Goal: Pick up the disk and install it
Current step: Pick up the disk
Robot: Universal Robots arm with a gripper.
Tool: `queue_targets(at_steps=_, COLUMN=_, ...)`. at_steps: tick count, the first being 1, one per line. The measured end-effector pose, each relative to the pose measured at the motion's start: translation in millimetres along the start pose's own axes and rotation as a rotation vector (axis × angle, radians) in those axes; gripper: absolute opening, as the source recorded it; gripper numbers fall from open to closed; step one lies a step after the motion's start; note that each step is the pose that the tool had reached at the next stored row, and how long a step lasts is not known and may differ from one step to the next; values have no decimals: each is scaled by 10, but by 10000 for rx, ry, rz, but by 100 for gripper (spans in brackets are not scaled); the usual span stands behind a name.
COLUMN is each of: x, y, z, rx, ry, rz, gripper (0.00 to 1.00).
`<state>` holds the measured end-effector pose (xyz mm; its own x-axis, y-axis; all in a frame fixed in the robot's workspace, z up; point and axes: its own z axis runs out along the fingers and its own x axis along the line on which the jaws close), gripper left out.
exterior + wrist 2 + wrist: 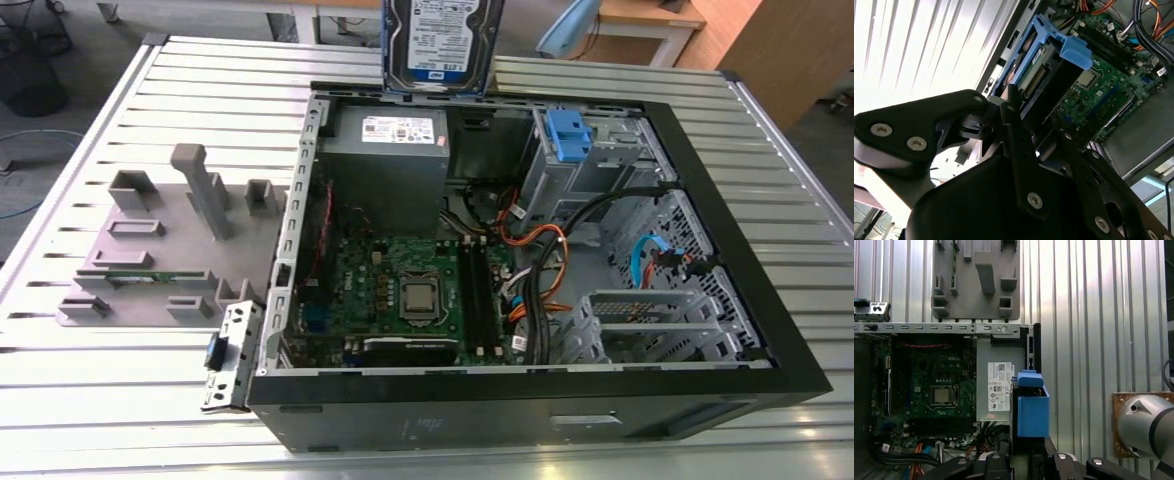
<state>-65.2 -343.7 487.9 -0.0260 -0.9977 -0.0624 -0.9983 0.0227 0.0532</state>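
Observation:
The disk [442, 45], a silver-grey hard drive with a white-and-blue label and a blue carrier frame, hangs upright above the far edge of the open computer case [534, 400] in the exterior view. In the second wrist view my gripper [1041, 125] is shut on the disk [1076, 52], its black fingers [1015, 130] on both sides. In the first wrist view the disk's blue carrier [1032, 412] stands just ahead of the gripper [1026, 459], over the case wall beside the grey power supply [996, 390].
Inside the case lie the motherboard [414, 290], cable bundles [541, 250] and a drive bay with a blue latch [567, 135]. A grey fixture plate [174, 230] with upright blocks sits on the slatted metal table [107, 400] at the exterior view's left. An arm joint [1144, 425] shows nearby.

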Motion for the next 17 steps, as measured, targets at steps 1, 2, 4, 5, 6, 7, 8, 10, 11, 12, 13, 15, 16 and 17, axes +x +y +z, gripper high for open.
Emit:
queue_targets(at_steps=1, x=0, y=-17, z=-1, rx=0, ry=0, rz=0, gripper=35)
queue_targets(at_steps=2, x=-1, y=-31, z=-1, rx=0, ry=0, rz=0, gripper=35)
queue_targets(at_steps=4, x=-1, y=-59, z=-2, rx=0, ry=-1, rz=-1, gripper=35)
queue_targets(at_steps=5, x=-1, y=-69, z=-3, rx=1, ry=-1, rz=-1, gripper=35)
queue_targets(at_steps=6, x=-1, y=-74, z=-3, rx=1, ry=-2, rz=0, gripper=35)
queue_targets(at_steps=7, x=-1, y=-75, z=-3, rx=1, ry=-1, rz=-1, gripper=35)
queue_targets(at_steps=8, x=-2, y=-75, z=-3, rx=1, ry=-1, rz=1, gripper=35)
queue_targets(at_steps=10, x=-2, y=-76, z=-3, rx=1, ry=-1, rz=1, gripper=35)
queue_targets(at_steps=11, x=-2, y=-77, z=-3, rx=1, ry=-1, rz=0, gripper=35)
queue_targets(at_steps=12, x=-2, y=-77, z=-3, rx=1, ry=-1, rz=0, gripper=35)
queue_targets(at_steps=13, x=-1, y=-77, z=-3, rx=1, ry=-1, rz=0, gripper=35)
queue_targets(at_steps=15, x=11, y=-78, z=-5, rx=0, ry=0, rz=-2, gripper=35)
queue_targets(at_steps=16, x=22, y=-78, z=-5, rx=0, ry=0, rz=-1, gripper=35)
queue_targets(at_steps=17, x=34, y=-78, z=-6, rx=1, ry=-1, rz=-1, gripper=35)
